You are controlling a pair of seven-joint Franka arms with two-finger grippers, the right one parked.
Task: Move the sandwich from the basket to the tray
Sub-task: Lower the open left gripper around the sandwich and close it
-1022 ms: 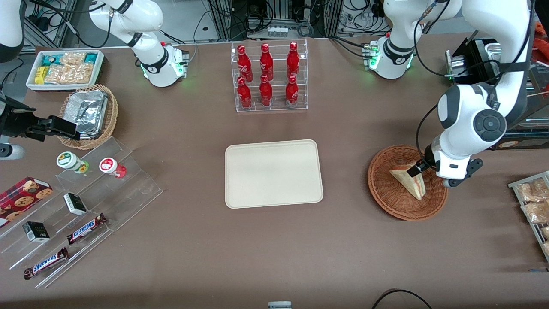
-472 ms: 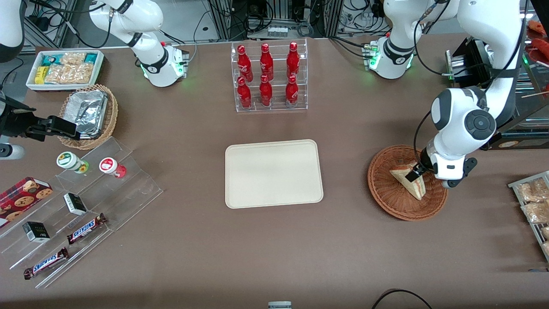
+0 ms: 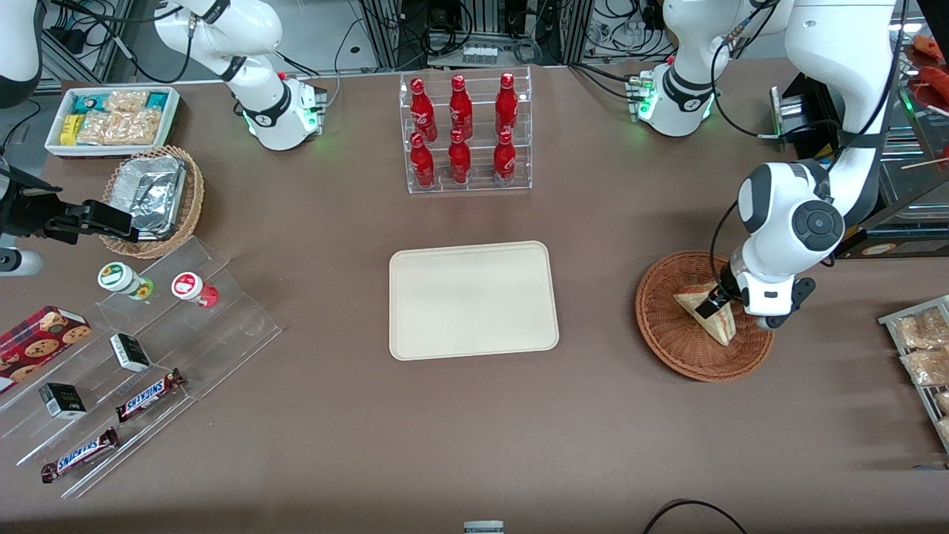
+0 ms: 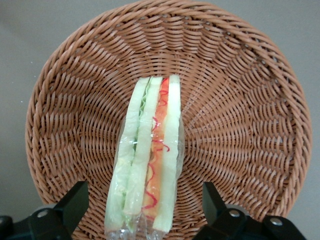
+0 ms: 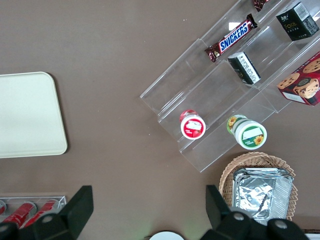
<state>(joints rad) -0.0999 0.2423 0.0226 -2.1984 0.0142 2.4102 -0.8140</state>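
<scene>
The sandwich [image 3: 718, 325] is a wrapped pale wedge standing on edge in the reddish-brown wicker basket [image 3: 678, 348], toward the working arm's end of the table. In the left wrist view the sandwich [image 4: 150, 165] shows red, orange and green layers, with the basket [image 4: 240, 100] weave all round it. My gripper [image 3: 723, 307] is low over the basket and open. Its black fingers [image 4: 75, 200] are still above and to either side of the sandwich, with a gap to the wrapper on each side. The cream tray [image 3: 473, 300] lies flat at the table's middle with nothing on it, and one end of this tray [image 5: 27, 115] shows in the right wrist view.
A clear rack of red bottles [image 3: 465, 133] stands farther from the front camera than the tray. Snack packets [image 3: 923, 348] lie at the table edge near the basket. Acrylic steps with candy bars [image 3: 141, 348], a tan basket with foil container [image 3: 152, 196] and a white bin [image 3: 115, 119] sit toward the parked arm's end.
The working arm has lowered and shifted slightly toward the tray, bringing the open gripper down toward the sandwich. The sandwich and basket have not moved.
</scene>
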